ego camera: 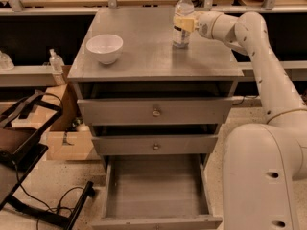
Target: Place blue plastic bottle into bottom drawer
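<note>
The blue plastic bottle (183, 18), clear with a white cap and white label, stands upright at the back right of the grey cabinet top (144, 56). My gripper (184, 24) reaches in from the right and its yellowish fingers (180, 23) are closed around the bottle's middle. The bottom drawer (156, 190) is pulled open below, with a plain grey inside and nothing in it.
A white bowl (104, 48) sits at the left of the cabinet top. Two shallower drawers with round knobs (156, 111) stick out slightly. My white arm and base (261, 166) stand at the right. A small clear bottle (56, 63), a cardboard box (67, 143) and a black chair frame (24, 143) are at the left.
</note>
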{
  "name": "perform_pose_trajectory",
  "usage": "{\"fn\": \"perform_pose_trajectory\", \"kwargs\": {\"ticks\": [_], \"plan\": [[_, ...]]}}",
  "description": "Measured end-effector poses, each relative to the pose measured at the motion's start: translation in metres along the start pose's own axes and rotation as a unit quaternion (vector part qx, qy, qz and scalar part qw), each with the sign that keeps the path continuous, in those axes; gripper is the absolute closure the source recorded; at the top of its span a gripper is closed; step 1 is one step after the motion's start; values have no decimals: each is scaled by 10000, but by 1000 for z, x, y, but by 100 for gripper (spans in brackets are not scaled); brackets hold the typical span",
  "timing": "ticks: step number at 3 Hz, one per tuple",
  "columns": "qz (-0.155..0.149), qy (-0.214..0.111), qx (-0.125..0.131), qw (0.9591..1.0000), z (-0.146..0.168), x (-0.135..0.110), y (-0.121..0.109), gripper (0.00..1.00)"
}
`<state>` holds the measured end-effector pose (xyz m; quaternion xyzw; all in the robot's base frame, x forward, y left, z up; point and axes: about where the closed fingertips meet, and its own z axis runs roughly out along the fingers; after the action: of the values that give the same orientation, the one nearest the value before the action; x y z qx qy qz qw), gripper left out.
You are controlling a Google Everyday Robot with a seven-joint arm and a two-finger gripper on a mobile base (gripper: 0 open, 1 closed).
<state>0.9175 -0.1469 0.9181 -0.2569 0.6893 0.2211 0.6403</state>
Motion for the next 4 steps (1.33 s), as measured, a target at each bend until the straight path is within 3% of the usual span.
{"fn": "perform_pose_trajectory", "kwargs": {"ticks": [2,3,4], "plan": [[-731,-72,-260,9970,-16,-78,33,100],[-946,-66,-361,9948,-50,-106,46,100],[-882,-125,-422,9951,-104,-104,56,100]]}}
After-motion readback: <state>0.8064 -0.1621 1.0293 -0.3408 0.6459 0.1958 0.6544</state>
